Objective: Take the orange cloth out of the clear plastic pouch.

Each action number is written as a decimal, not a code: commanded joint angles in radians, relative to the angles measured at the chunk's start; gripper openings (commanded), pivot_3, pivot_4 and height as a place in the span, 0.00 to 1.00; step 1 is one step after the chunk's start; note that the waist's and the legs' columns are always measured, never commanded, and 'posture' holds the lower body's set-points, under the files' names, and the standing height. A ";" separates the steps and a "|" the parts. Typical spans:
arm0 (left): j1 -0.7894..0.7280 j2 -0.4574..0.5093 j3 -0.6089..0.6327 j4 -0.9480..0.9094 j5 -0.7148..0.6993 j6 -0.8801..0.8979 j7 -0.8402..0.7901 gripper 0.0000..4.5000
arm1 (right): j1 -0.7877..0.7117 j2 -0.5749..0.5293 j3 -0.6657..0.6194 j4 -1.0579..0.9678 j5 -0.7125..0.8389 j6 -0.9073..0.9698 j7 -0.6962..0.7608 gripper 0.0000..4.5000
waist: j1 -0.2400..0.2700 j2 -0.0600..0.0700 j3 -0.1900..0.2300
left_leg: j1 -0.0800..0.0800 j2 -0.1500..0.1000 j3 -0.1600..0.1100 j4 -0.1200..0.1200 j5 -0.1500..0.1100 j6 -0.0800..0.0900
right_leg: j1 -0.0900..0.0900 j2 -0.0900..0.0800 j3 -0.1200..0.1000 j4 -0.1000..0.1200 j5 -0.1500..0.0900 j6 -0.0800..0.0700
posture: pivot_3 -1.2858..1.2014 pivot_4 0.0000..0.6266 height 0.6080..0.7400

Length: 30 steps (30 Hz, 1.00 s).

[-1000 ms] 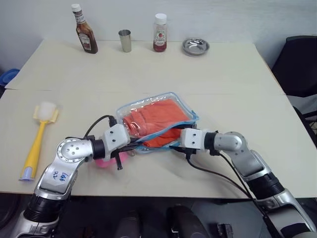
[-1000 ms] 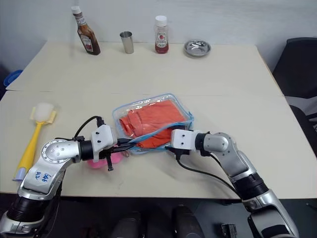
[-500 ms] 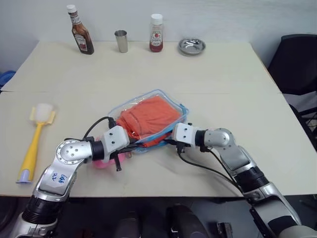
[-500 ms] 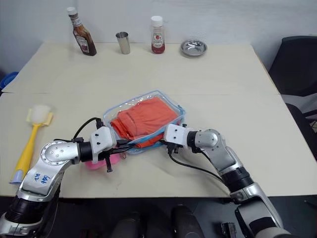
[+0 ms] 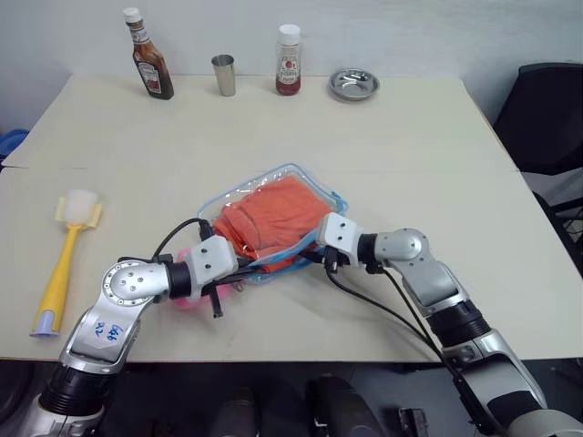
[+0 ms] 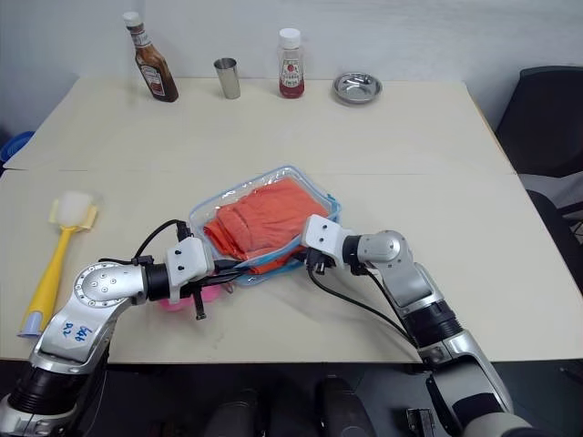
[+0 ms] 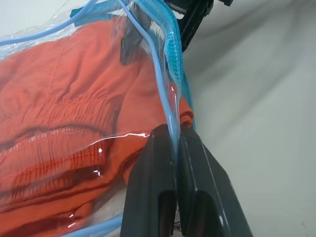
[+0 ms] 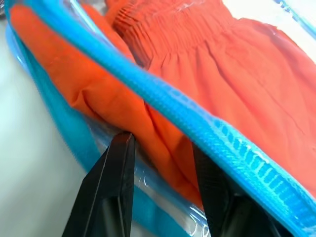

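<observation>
right gripper (image 8: 163, 182) astride orange cloth (image 8: 207, 94) (inside clear plastic pouch (image 5: 239, 194))

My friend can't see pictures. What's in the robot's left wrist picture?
The left gripper is shut on the blue edge of the clear plastic pouch. Wrinkly orange cloth sits inside it, on a pale table.

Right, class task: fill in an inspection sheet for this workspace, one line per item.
Surface: beige table, seam across it.
Job's things: orange cloth inside the clear plastic pouch, a fold poking out at the open zip edge.
Clutter: sauce bottle, metal cup, ketchup bottle, metal dish, yellow brush, pink item.
Grippers: left gripper shut on the pouch edge; right gripper astride the cloth fold.
Cables: black wires along both wrists.
Surroundings: black chair, wall.
</observation>
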 commanded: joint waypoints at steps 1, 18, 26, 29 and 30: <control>0.005 0.010 0.001 -0.039 -0.001 -0.020 -0.002 0.00 | -0.023 -0.008 0.032 0.032 -0.073 -0.074 -0.037 0.39 | 0.000 0.000 0.000 | 0.000 0.000 0.000 0.000 0.000 0.000 | 0.000 0.000 0.000 0.000 0.000 0.000 | 0.52 0.24 1.00; -0.043 -0.017 0.019 0.014 0.002 0.005 0.046 0.00 | -0.039 -0.061 0.109 0.120 -0.193 -0.207 -0.035 0.00 | 0.003 -0.001 -0.001 | 0.001 0.000 0.000 0.000 0.000 0.000 | 0.001 -0.001 0.000 0.000 0.000 0.000 | 0.52 0.24 1.00; -0.076 -0.008 0.045 0.137 0.052 -0.037 0.108 0.00 | 0.070 -0.197 0.066 -0.113 -0.105 -0.315 0.076 0.00 | 0.015 -0.002 -0.001 | 0.000 -0.001 0.000 0.000 0.000 0.000 | 0.001 -0.001 0.000 -0.001 0.000 0.000 | 0.52 0.24 1.00; -0.097 -0.004 0.051 0.196 0.070 -0.060 0.129 0.00 | 0.131 -0.290 0.043 -0.228 -0.006 -0.382 0.193 0.00 | 0.017 -0.001 -0.001 | 0.000 -0.001 0.000 0.000 0.000 0.000 | 0.001 -0.001 0.000 -0.001 0.000 0.000 | 0.52 0.24 1.00; -0.108 -0.004 0.054 0.216 0.075 -0.064 0.135 0.00 | 0.150 -0.322 0.040 -0.250 0.009 -0.410 0.223 0.00 | 0.019 -0.001 -0.001 | 0.000 0.000 0.000 0.000 0.000 0.000 | 0.001 0.000 0.000 -0.001 0.000 0.000 | 0.52 0.24 1.00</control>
